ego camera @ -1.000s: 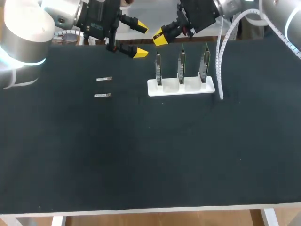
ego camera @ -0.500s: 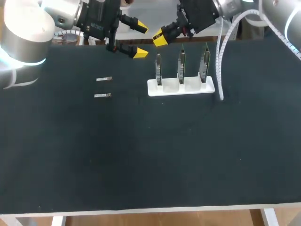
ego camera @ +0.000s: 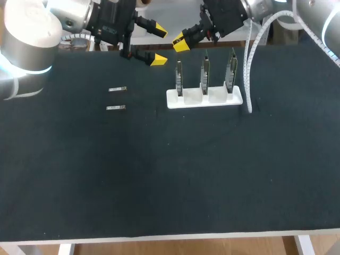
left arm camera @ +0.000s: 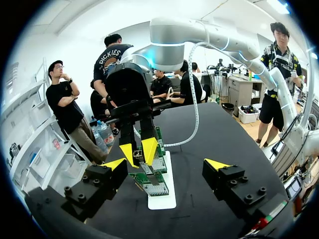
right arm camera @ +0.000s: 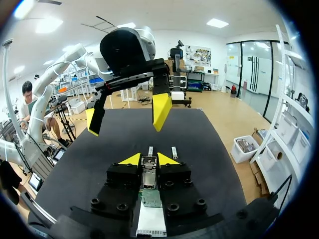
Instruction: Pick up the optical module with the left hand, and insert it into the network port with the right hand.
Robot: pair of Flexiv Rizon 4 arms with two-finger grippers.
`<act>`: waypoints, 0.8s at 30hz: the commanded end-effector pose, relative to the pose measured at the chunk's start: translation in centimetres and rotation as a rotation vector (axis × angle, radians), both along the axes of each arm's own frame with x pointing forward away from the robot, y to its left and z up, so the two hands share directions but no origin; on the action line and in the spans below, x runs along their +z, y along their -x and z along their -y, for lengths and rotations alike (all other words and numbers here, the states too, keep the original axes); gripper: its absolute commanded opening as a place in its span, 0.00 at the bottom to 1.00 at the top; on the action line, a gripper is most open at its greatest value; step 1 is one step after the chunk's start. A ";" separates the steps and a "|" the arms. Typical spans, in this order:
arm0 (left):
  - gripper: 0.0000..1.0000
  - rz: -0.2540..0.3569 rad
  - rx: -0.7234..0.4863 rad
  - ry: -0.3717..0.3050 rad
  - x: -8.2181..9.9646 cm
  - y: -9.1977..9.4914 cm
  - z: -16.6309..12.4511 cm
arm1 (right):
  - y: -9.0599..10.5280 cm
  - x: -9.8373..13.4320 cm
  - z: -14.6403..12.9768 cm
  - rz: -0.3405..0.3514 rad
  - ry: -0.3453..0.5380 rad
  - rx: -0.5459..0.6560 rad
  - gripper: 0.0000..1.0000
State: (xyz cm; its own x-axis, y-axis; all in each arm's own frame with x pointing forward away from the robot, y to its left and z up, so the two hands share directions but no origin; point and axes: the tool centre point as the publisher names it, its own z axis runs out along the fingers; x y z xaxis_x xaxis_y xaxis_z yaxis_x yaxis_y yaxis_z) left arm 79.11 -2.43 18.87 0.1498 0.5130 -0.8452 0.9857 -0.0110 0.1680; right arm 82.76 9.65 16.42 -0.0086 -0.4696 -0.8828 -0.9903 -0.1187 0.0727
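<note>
Seeing two silver optical modules lying flat on the desk, apart from each other: the farther optical module and, just in front of it, the nearer optical module. Finding both well to one side of the white holder, with neither hand touching them. Making out three upright green boards standing in a row in that holder.

Finding the left hand over the desk's far edge, spread wide with nothing between its yellow tips, pointing toward the right hand just beside it. Placing the right hand above and behind the holder's end nearest the modules. In its own wrist view, catching a silver piece in line with it, beyond a green board and the white base. Seeing that piece gripped between the yellow tips, so this hand is closed on it.

Looking at a matte black desk surface with a pale edge along the near side. Noticing a white ribbed hose hanging from the right arm, reaching down beside the holder's other end. Spotting white print on the dark housing behind the left hand, too small to read.
</note>
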 end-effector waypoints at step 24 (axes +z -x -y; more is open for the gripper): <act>1.00 -0.002 -0.001 -0.005 0.1 -0.1 0.1 | -0.7 -0.8 0.1 -0.046 0.001 0.052 0.00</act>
State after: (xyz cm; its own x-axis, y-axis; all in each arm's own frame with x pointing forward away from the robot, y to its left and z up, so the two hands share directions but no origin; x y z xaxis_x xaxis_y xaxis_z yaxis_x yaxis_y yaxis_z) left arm 79.11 -2.43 18.87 0.1498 0.5130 -0.8452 0.9857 -0.0110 0.1680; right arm 82.64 9.48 15.82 -0.0233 -0.4715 -0.8816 -0.9894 -0.1153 0.0878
